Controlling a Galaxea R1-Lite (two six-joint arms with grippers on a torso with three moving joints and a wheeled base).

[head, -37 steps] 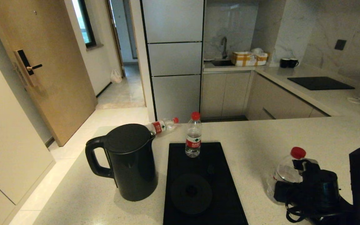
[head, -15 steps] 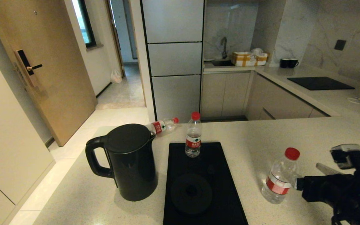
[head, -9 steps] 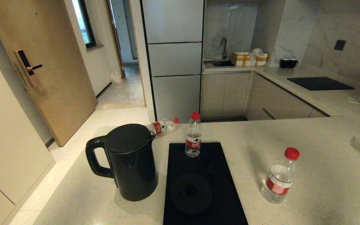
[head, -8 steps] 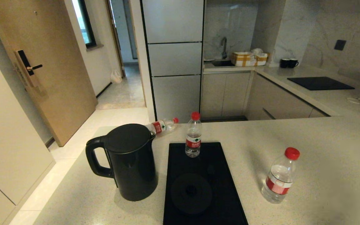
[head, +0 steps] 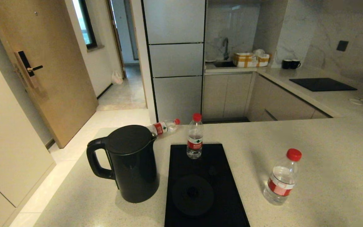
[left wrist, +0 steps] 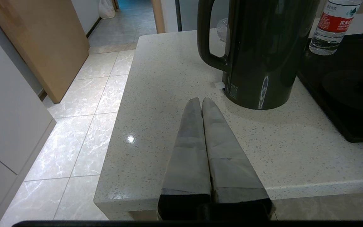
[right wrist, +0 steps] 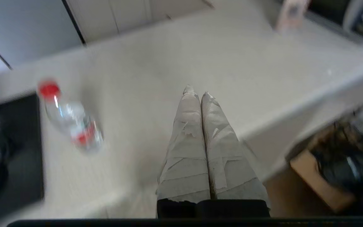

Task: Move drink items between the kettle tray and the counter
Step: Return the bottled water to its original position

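The black kettle point(head: 131, 162) stands on the beige counter point(head: 326, 151), just left of the black kettle tray point(head: 222, 176). One red-capped water bottle point(head: 195, 137) stands upright on the tray's far end, beyond the round base disc point(head: 193, 194). A second bottle point(head: 281, 179) stands on the counter right of the tray. A third bottle point(head: 164, 126) lies on its side behind the kettle. Neither arm appears in the head view. My left gripper point(left wrist: 201, 100) is shut and empty above the counter's near edge, short of the kettle point(left wrist: 260, 53). My right gripper point(right wrist: 195, 92) is shut and empty above bare counter, apart from the bottle point(right wrist: 71, 118).
Across the kitchen a second counter carries a black cooktop panel point(head: 322, 84), two dark mugs point(head: 290, 64) and a sink with yellow-striped boxes point(head: 251, 59). Tiled floor point(head: 74, 148) and a wooden door point(head: 46, 63) lie to the left of the counter.
My right gripper let go of the bottle right of the tray, drew back out of the head view and shut. The bottle stays standing on the counter. Everything else is unmoved.
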